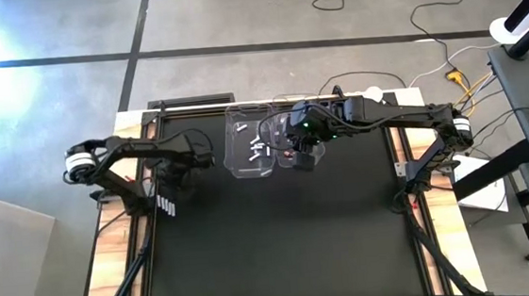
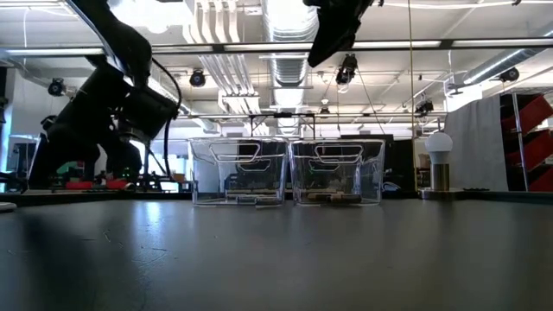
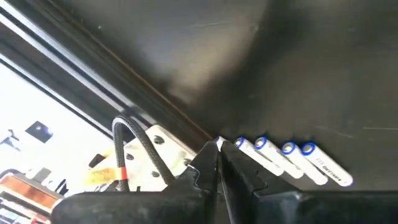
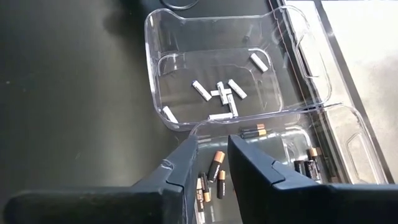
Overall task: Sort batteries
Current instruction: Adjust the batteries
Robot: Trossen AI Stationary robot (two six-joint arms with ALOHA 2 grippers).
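Note:
Several white batteries with blue ends (image 3: 286, 158) lie side by side on the black mat near the table's left edge (image 1: 166, 209). My left gripper (image 3: 217, 149) is shut and points down at the end of this row, where a white tip shows just past its fingertips. At the far middle stand two clear bins. One bin (image 4: 155, 62) holds white batteries (image 4: 221, 93); the other (image 4: 354, 143) holds dark batteries with orange ends (image 4: 216, 165). My right gripper (image 4: 211, 152) hangs open high above the dark-battery bin, with nothing between its fingers. My left gripper comes down slanting from above at the row's end (image 3: 239, 146). Whether its shut fingertips touch the white battery there, I cannot tell; the fingers hide that spot.
A round white-and-silver knob object (image 2: 439, 160) stands at the far right of the table. Rails and a cable (image 3: 134, 149) run along the table's left edge beside the battery row. The mat's near half (image 1: 282, 251) is bare.

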